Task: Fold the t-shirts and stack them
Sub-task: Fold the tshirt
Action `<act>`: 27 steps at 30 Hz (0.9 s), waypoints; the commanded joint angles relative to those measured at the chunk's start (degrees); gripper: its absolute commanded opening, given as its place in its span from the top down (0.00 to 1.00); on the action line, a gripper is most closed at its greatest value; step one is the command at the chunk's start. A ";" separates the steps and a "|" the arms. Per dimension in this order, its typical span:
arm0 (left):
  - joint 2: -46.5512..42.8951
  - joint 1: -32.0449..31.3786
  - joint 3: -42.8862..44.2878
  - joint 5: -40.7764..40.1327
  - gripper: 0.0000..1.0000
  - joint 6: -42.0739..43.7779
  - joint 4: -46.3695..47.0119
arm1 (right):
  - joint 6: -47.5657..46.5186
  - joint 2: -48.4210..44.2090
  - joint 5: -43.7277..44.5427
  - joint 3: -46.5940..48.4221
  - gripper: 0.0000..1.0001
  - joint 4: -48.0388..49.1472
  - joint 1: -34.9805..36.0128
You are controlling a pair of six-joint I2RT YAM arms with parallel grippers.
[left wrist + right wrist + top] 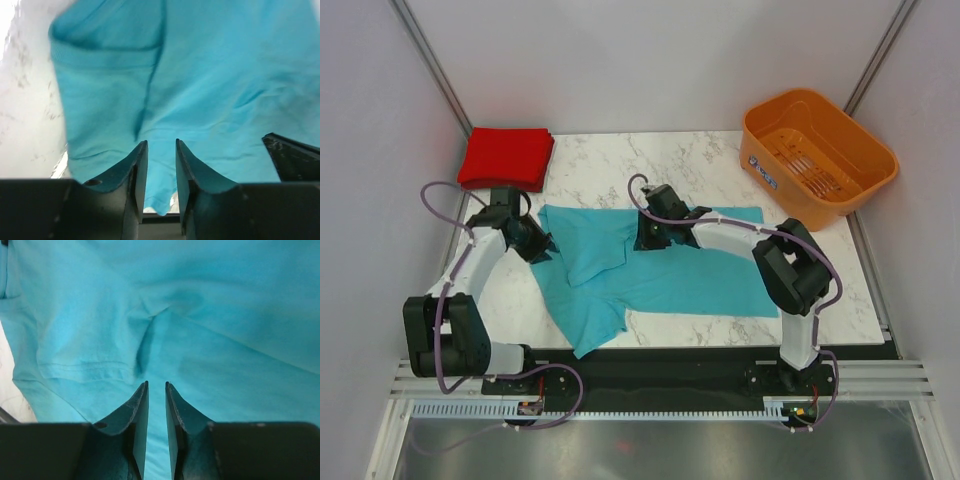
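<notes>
You have no text, number or brand here that can be read. The one label is a small pale sticker on the outer wall of the orange basket, at two o'clock on the table in the top view; its print is too small to make out. The teal t-shirt is plain cloth.

Robotics lab cell: plain white walls, aluminium rail, marble-patterned tabletop, left arm and right arm.
</notes>
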 commanded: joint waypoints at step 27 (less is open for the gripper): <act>41.16 4.92 32.84 -16.92 0.72 2.15 3.55 | -17.73 5.06 27.67 4.23 0.72 -6.20 -18.14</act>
